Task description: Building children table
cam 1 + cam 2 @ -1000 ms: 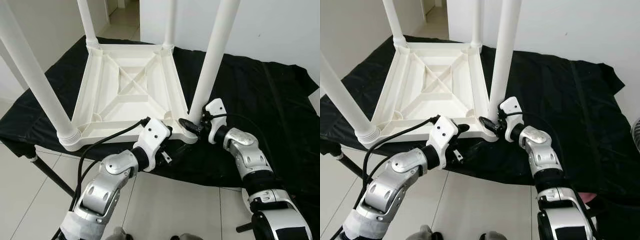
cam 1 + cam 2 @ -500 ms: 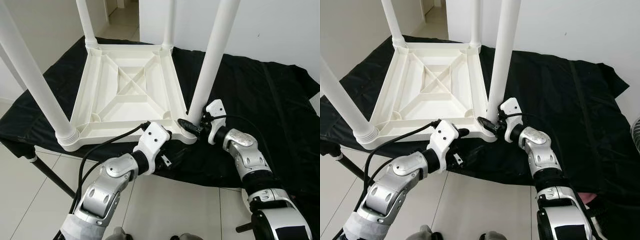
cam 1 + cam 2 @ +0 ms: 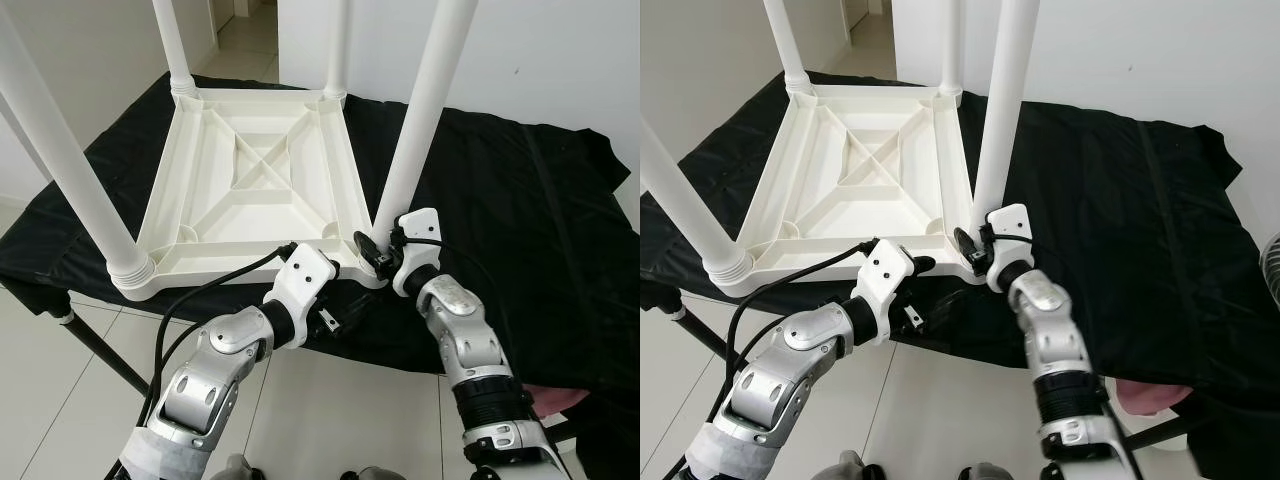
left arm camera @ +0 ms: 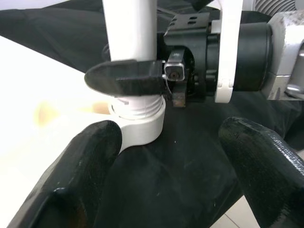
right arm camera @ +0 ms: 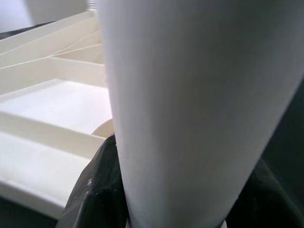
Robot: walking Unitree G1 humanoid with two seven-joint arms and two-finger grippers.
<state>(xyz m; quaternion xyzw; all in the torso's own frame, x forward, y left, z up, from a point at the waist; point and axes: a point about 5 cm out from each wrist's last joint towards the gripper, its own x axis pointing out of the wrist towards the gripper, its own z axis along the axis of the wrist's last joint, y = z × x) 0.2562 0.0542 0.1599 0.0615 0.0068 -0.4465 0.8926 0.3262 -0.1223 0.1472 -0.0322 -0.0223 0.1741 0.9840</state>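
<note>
A white plastic children's table (image 3: 250,190) lies upside down on a black cloth, with its legs pointing up. My right gripper (image 3: 376,250) is shut on the near right leg (image 3: 420,110), just above its screw socket (image 4: 137,118). From the right wrist, that leg (image 5: 190,95) stands between the black fingers (image 5: 92,194). My left gripper (image 4: 166,161) is open, a little in front of the same corner and low by the cloth's edge. Its fingers (image 4: 78,180) stop short of the socket. In the left eye view the left gripper (image 3: 338,292) sits below the tabletop's near rim.
The black cloth (image 3: 520,200) covers a stand and hangs over the near edge. White tiled floor (image 3: 330,400) lies below. A black cable (image 3: 200,290) runs from my left wrist. A stand leg (image 3: 100,350) slants at the left. A pinkish shape (image 3: 560,400) shows at the lower right.
My right forearm has swung nearer and to the left, turning about the leg while the gripper keeps its hold. The left gripper has barely shifted.
</note>
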